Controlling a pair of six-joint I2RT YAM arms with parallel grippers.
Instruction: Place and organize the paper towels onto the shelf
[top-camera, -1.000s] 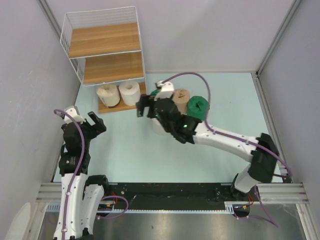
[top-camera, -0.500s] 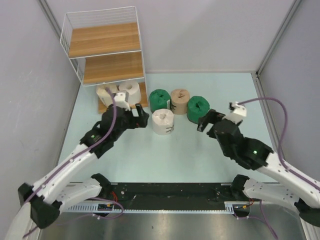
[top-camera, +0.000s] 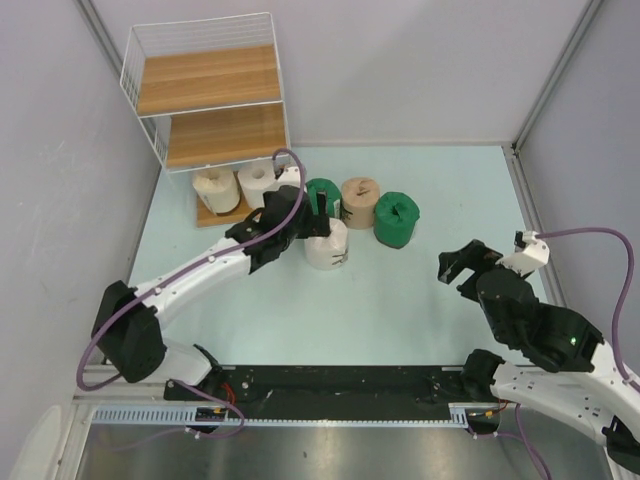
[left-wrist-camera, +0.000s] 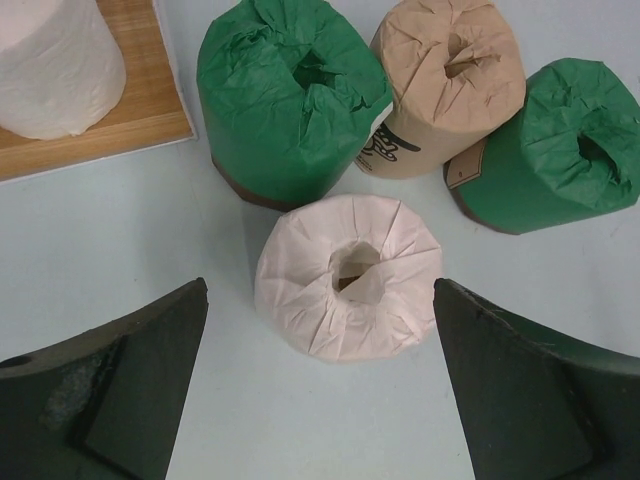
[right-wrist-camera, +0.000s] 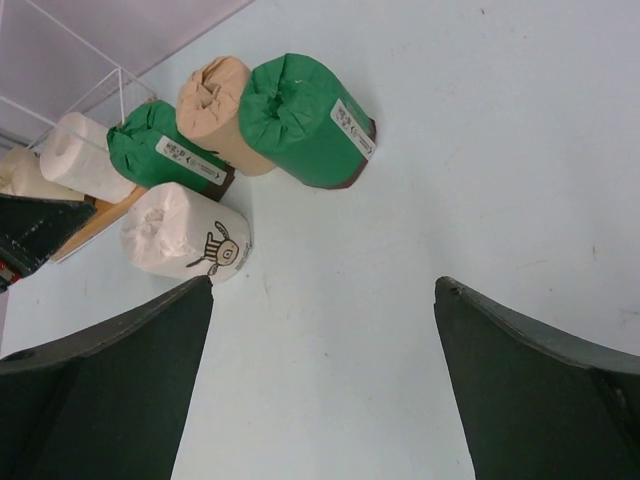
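Observation:
The white-wire shelf (top-camera: 205, 100) with wooden boards stands at the far left. Two cream rolls (top-camera: 215, 188) stand on its bottom board. A third cream roll (top-camera: 330, 248) stands on the table, with a green roll (top-camera: 324, 192), a tan roll (top-camera: 360, 202) and a second green roll (top-camera: 396, 219) behind it. My left gripper (top-camera: 303, 218) is open, just above and to the near left of the table's cream roll (left-wrist-camera: 348, 277), which shows between its fingertips (left-wrist-camera: 190, 300). My right gripper (top-camera: 463, 262) is open and empty over bare table, right of the rolls (right-wrist-camera: 300, 120).
Grey walls close in the table on the left, back and right. The shelf's two upper boards (top-camera: 210, 78) hold nothing. In the left wrist view a cream roll (left-wrist-camera: 55, 60) sits on the board's corner (left-wrist-camera: 110, 130). A black rail (top-camera: 340, 385) runs along the near edge.
My left arm has reached further right, from beside the shelf to over the cream roll on the table. My right arm has drawn back to the right and toward the near edge.

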